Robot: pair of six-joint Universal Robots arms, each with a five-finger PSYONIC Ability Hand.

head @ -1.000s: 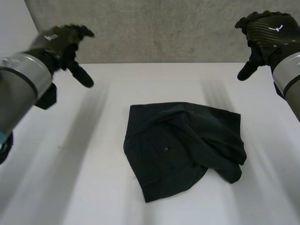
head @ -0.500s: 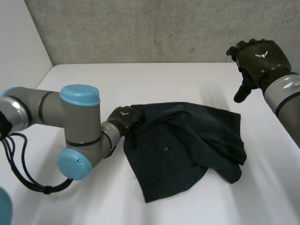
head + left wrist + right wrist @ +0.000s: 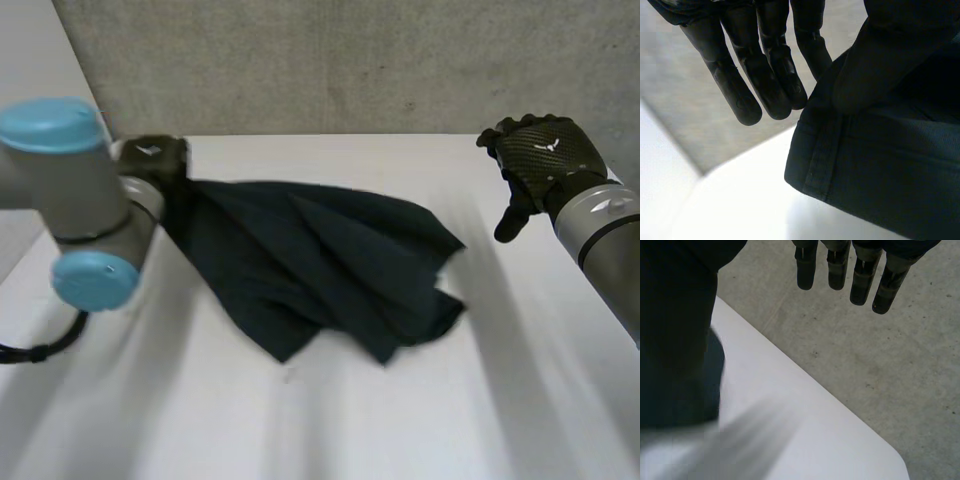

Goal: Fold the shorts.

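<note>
The dark shorts hang stretched from the back left down to the middle of the white table, their lower folds resting on it. My left hand is raised at the back left and shut on the shorts' left edge. In the left wrist view the hemmed edge sits pinched between the thumb and the straight fingers. My right hand hovers over the table's back right, apart from the cloth. Its fingers are straight and hold nothing.
A grey concrete wall runs behind the table. The left arm's grey joints and blue caps stand over the table's left side. The table's edge passes under my right hand.
My left arm swung down to the shorts' left edge, closed on it and pulled it up toward the back left, which dragged and spread the cloth. My right hand drifted slightly lower and inward.
</note>
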